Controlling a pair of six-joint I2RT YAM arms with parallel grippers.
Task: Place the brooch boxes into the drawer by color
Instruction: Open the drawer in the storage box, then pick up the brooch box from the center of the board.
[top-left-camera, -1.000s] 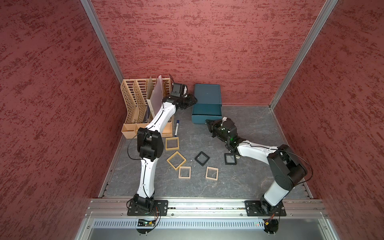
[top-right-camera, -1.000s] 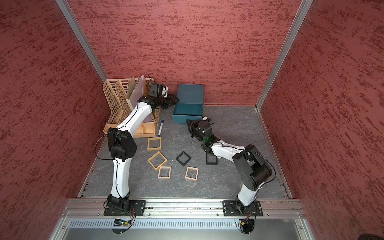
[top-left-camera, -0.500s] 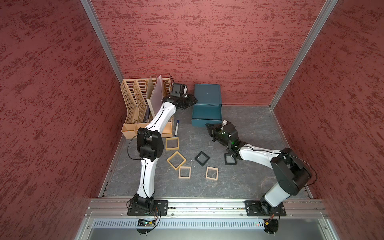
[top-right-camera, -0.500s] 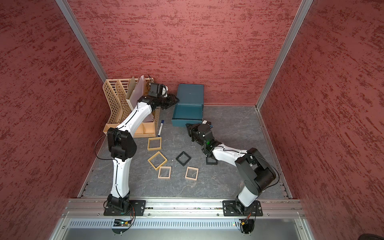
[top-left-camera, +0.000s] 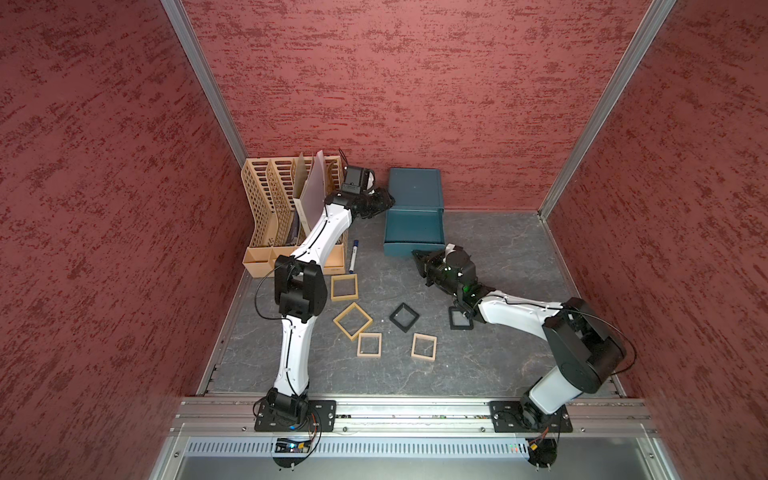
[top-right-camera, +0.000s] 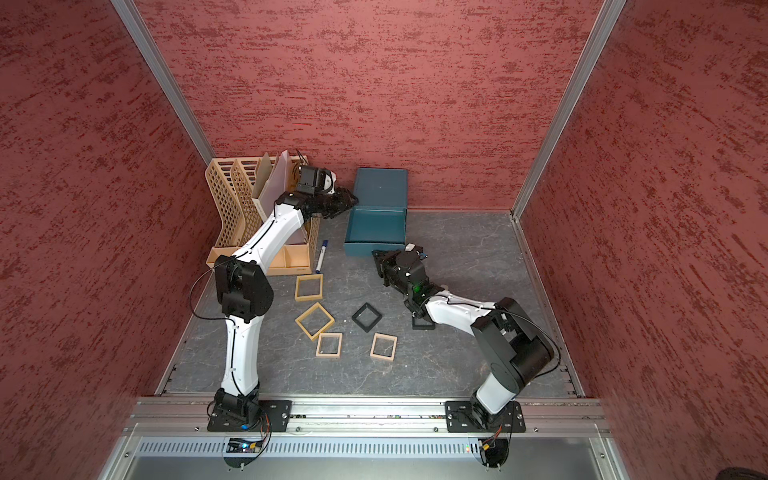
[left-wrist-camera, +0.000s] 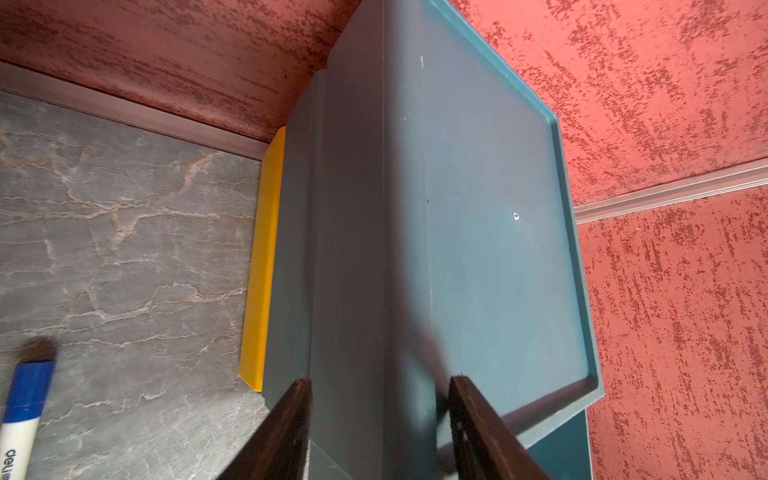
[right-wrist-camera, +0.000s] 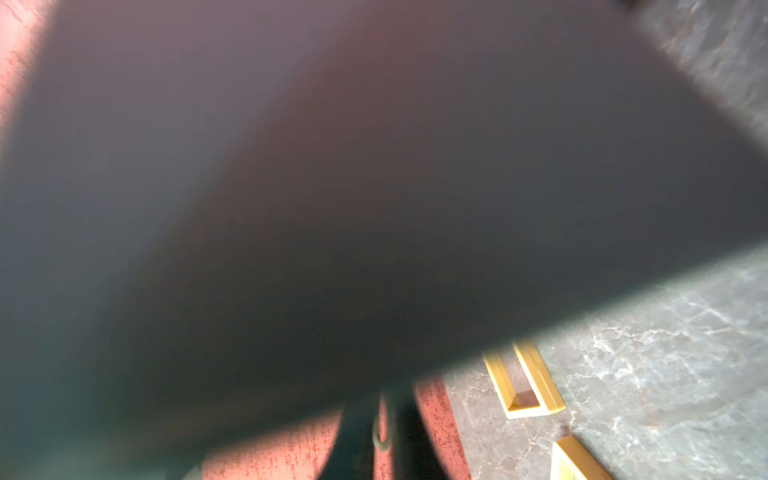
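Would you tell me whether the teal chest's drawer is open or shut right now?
Open: in both top views one drawer juts forward from the chest, its inside floor showing.

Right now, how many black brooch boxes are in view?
2. One black box lies cornerwise in the middle; the other black box sits beside it, partly under the right arm. More could be hidden under that arm.

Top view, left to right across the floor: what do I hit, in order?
Order: file rack → tilted tan frame → left beige frame → tilted black frame → right beige frame → partly covered black frame. Skipped for overlap: square-on tan frame, pen, chest.
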